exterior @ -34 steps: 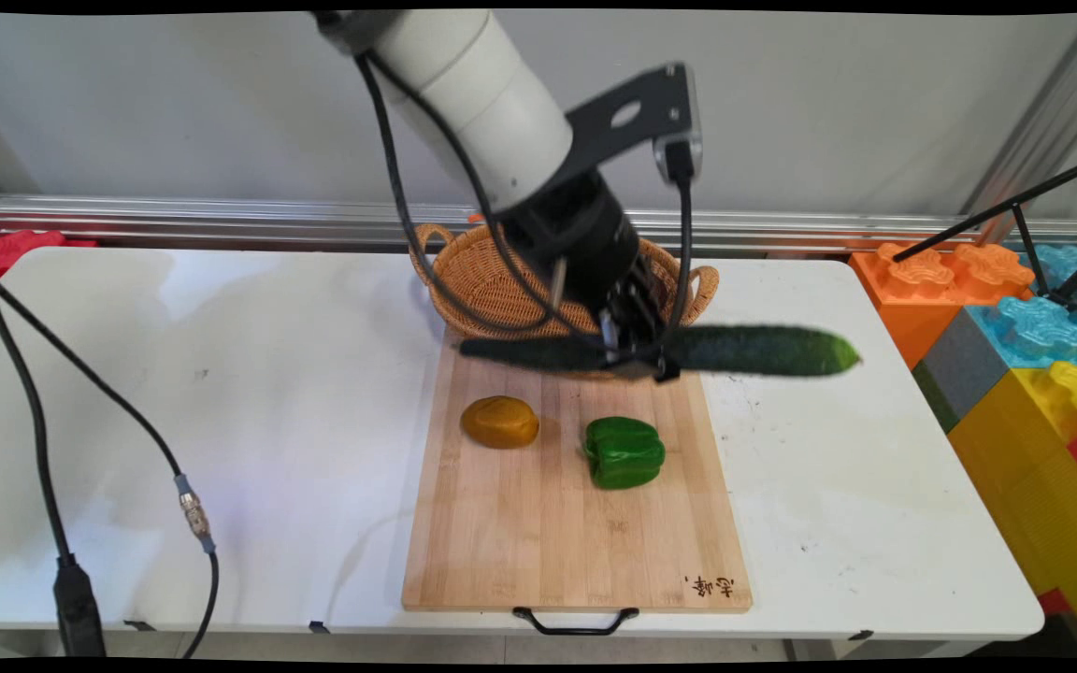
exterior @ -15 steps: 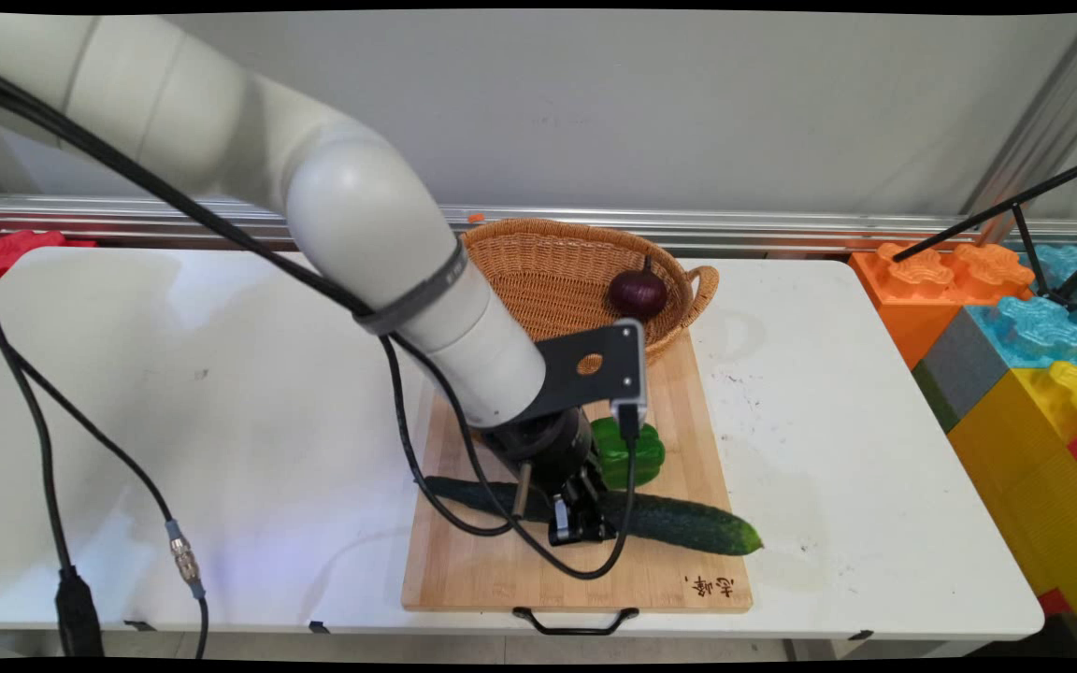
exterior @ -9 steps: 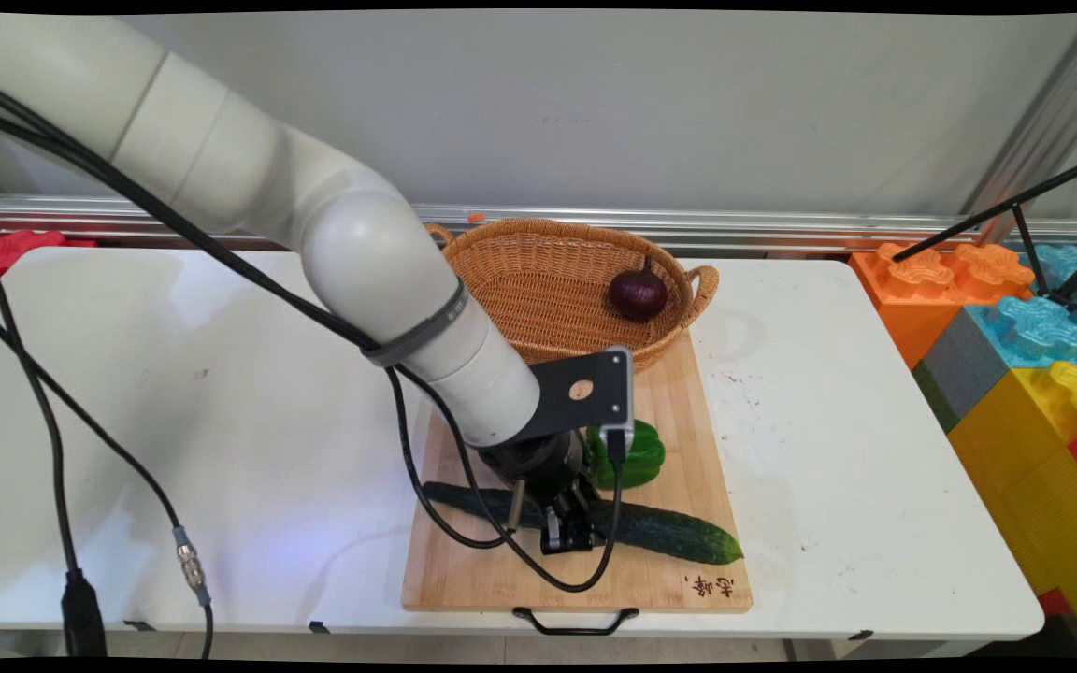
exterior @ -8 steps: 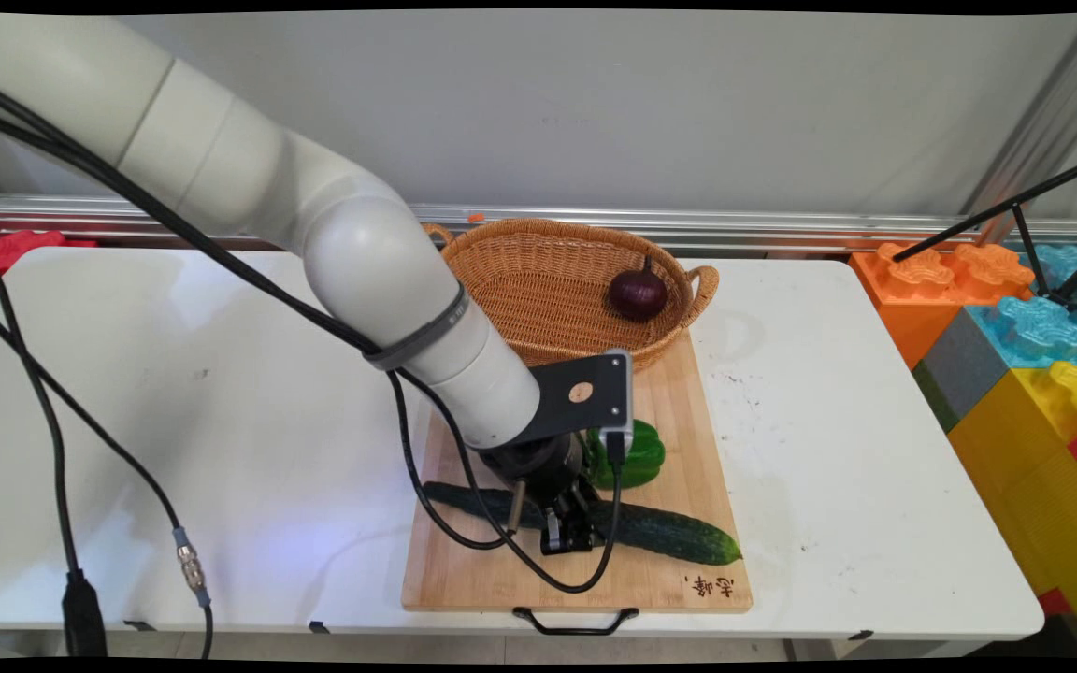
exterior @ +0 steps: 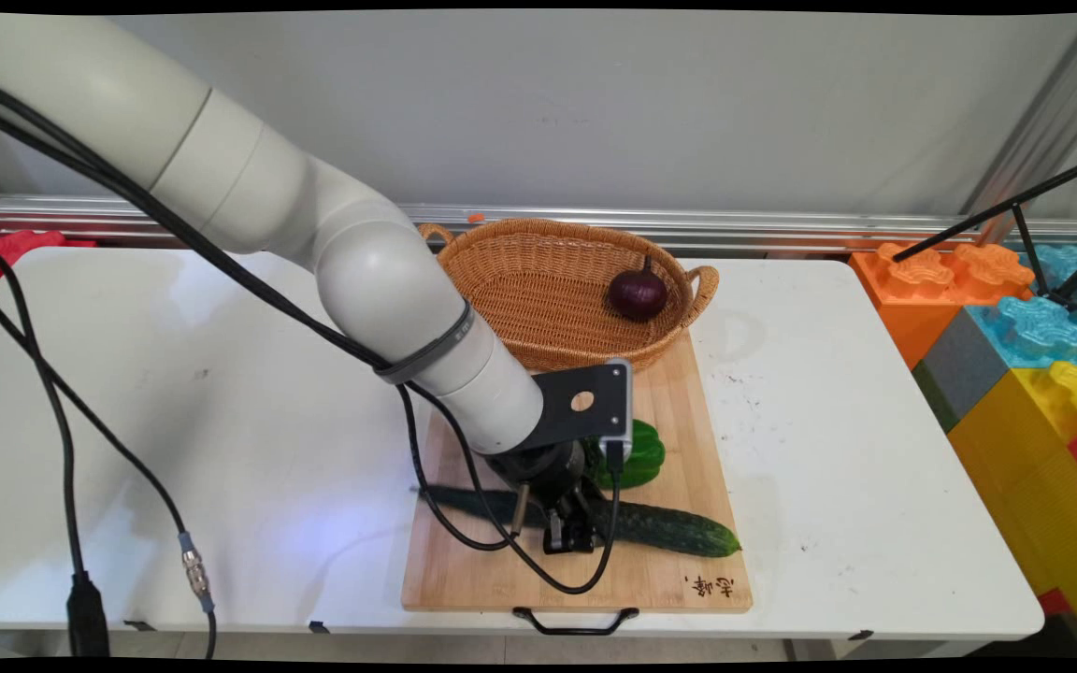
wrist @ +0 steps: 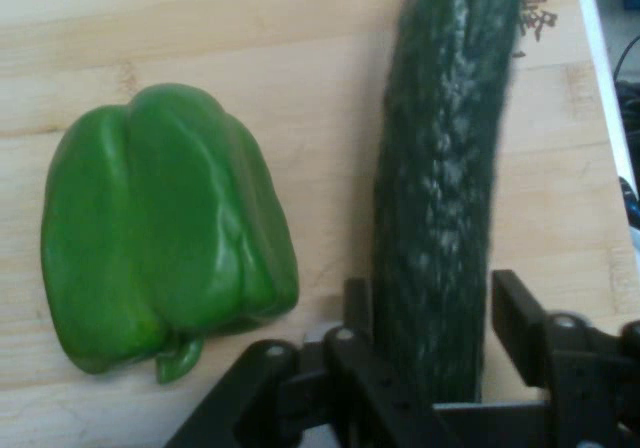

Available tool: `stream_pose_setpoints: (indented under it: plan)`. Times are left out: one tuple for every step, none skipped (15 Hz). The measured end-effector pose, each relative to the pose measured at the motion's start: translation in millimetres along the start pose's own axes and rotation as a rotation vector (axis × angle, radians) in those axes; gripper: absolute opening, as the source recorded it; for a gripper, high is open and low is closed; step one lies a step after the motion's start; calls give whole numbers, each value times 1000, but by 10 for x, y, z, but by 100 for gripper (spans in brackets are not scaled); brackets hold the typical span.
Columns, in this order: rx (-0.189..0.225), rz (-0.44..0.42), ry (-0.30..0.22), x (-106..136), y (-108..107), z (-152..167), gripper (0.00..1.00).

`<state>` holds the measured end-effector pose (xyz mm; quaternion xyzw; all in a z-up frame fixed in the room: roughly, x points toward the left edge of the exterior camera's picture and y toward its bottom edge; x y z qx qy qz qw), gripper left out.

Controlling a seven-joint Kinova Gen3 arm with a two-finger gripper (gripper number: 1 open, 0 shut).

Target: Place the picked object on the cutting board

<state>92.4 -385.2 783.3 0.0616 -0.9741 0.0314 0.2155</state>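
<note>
Dark cucumber (wrist: 440,188) between gripper's (wrist: 430,328) fingers, grip or release unclear, on board (exterior: 501,579).

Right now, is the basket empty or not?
Not empty: one dark red onion lies inside the basket, near its right end.

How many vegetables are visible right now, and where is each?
3. A cucumber lies on the cutting board between the gripper fingers, a green pepper sits just behind it, a red onion is in the basket. The arm may hide others.
</note>
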Motion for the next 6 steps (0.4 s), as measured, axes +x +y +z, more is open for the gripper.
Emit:
stream_pose_setpoints:
  plan:
    - [0,3,0,-3,-4,6,100]
    - [2,8,1,-10,-12,14,100]
    - [2,10,0,-16,-19,18,100]
    - [4,11,0,-22,-28,20,100]
    - [4,12,0,-23,-37,14,100]
    - [3,12,2,-18,-48,-4,100]
